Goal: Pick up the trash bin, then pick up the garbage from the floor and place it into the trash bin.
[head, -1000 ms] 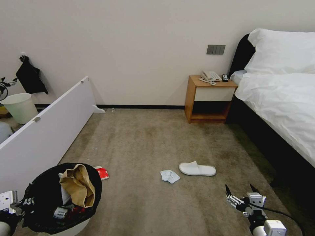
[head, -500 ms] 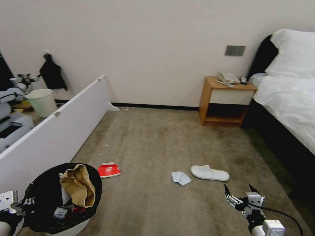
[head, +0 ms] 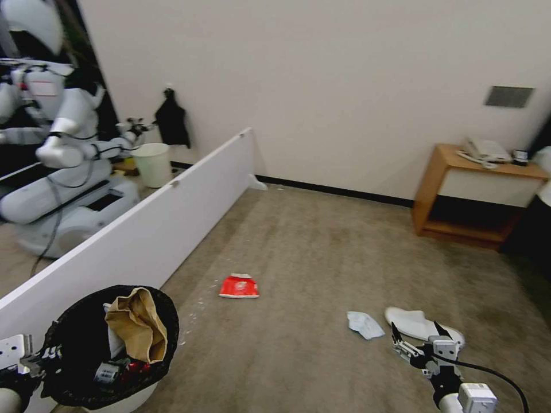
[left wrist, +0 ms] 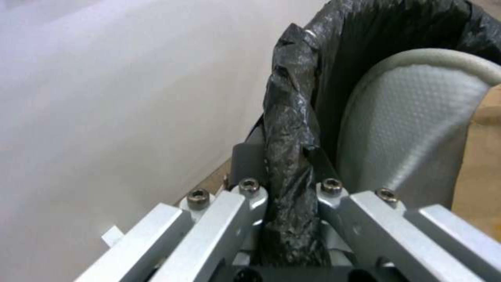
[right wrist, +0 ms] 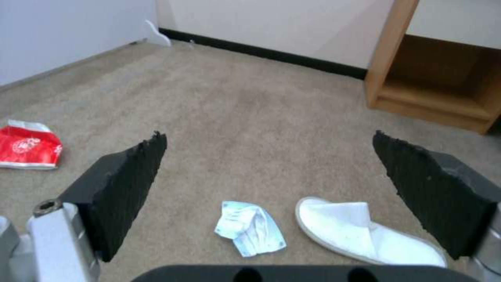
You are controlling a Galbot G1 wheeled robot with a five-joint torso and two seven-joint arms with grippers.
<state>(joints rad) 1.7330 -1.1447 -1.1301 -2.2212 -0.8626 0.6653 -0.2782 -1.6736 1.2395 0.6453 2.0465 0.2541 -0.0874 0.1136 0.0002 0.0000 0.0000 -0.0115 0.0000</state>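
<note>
1. Your left tool is clamped on the bag-lined rim of the trash bin, carried low at your left.
2. Your right tool hangs spread wide and empty above the floor.
3. Just beyond it lie a tissue and a slipper; the red packet is farther left.
4. You're mid-collection, so I'd lower onto the tissue next.

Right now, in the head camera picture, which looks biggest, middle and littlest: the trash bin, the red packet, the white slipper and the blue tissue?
Largest to smallest, as they look:
1. trash bin, nearest the camera
2. white slipper, partly behind the right gripper
3. red packet, farther off, so this is unsure against the slipper
4. blue tissue
</note>
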